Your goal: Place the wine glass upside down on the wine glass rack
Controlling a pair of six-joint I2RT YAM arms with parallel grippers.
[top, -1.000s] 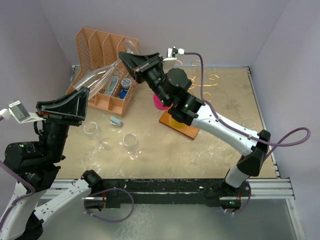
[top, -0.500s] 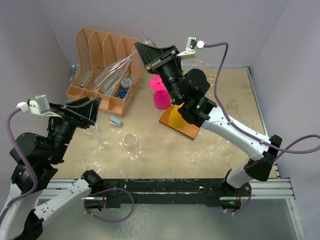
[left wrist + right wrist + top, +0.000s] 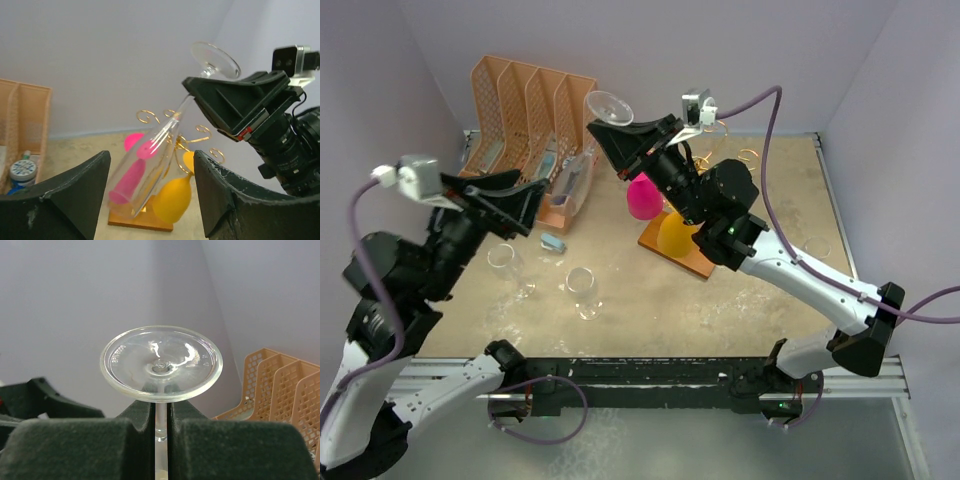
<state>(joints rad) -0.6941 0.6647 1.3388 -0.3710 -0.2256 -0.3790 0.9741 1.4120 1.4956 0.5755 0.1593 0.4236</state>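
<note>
**Right gripper holds the wine glass in the air, foot up, beside the rack**

Nearest the camera, the left arm rises from its base at the left of the table's near edge. Its elbow is folded and its wrist is lifted and turned toward the middle. The left gripper [image 3: 515, 203] hangs above the sandy table [image 3: 650, 310] with its jaws spread wide and gripping nothing yet. Below it stand a spare clear glass [image 3: 505, 262] and a second spare glass [image 3: 582, 287].

Further in, the right arm reaches from its base on the right, diagonally up and left across the table, with its wrist high. The right gripper [image 3: 608, 135] is clenched on the stem of the wine glass [image 3: 150, 160], just under the foot. The glass is tilted, with the foot uppermost and the bowl slanting down toward the left gripper.

The right wrist view shows the round foot face-on and the stem pinched between the two pads [image 3: 75, 445], but none of the bowl. The left wrist view shows the whole glass. In it the bowl lies in the gap between the left fingers and touches neither.

Only the top view shows that the glass is in the air just left of the wine glass rack [image 3: 750, 156], not on it. A pink glass [image 3: 642, 197] and a yellow glass [image 3: 675, 235] hang upside down from the rack above its wooden base [image 3: 690, 262].

Farthest away, at the back left, stands the orange file organizer [image 3: 515, 100].
</note>
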